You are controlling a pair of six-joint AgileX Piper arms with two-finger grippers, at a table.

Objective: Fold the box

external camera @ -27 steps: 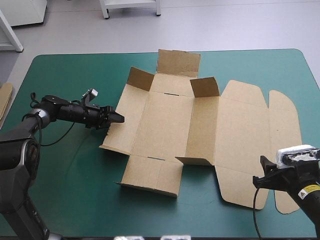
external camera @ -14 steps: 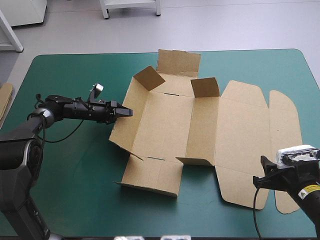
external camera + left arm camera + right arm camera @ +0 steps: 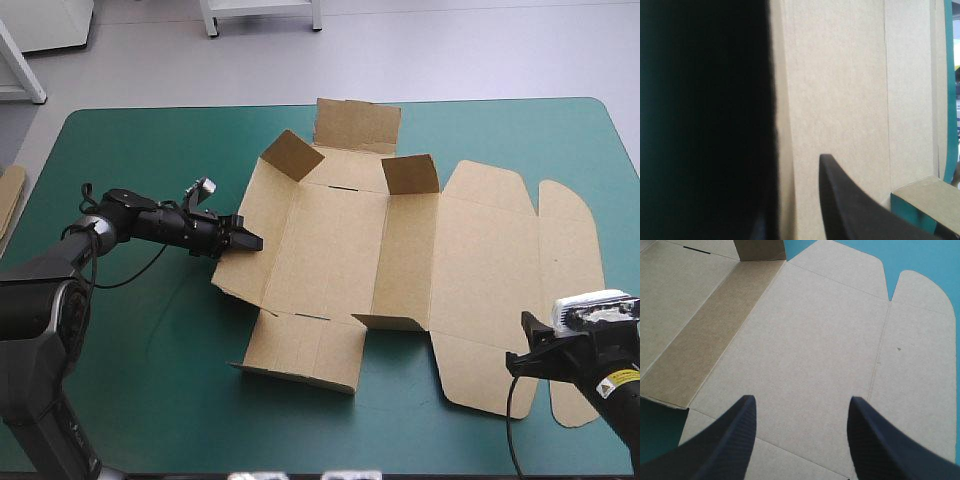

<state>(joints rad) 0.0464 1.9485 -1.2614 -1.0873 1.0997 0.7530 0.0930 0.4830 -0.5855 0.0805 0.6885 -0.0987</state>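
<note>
**Left wall pinched, right end effector wide over the lid**

My right end effector (image 3: 800,399) hovers by the tabletop's (image 3: 150,380) near right corner, above the near edge of the box (image 3: 330,240). Its 2 black fingers stand well apart with nothing between them, and the flat lid panel (image 3: 805,340) lies under and ahead of them.

The brown box is a cut sheet lying open across the middle of the teal-green cover. The near flap (image 3: 300,350) lies flat. The lid, with its rounded tabs, spreads toward the right edge.

My left end effector (image 3: 245,241) comes in low from the left and meets the edge of the box's left wall (image 3: 240,265), which is tilted up off the cover. In my left wrist view 1 finger (image 3: 845,205) lies on the wall's inner face. The other side of the sheet is in deep shadow, so I read the fingers as all but closed on the board.

Farther off, 2 small corner flaps (image 3: 292,154) (image 3: 410,173) stand raised, and behind them the far flap (image 3: 357,125) tilts up near the far edge. A strip of more board (image 3: 8,195) shows at the left edge.
</note>
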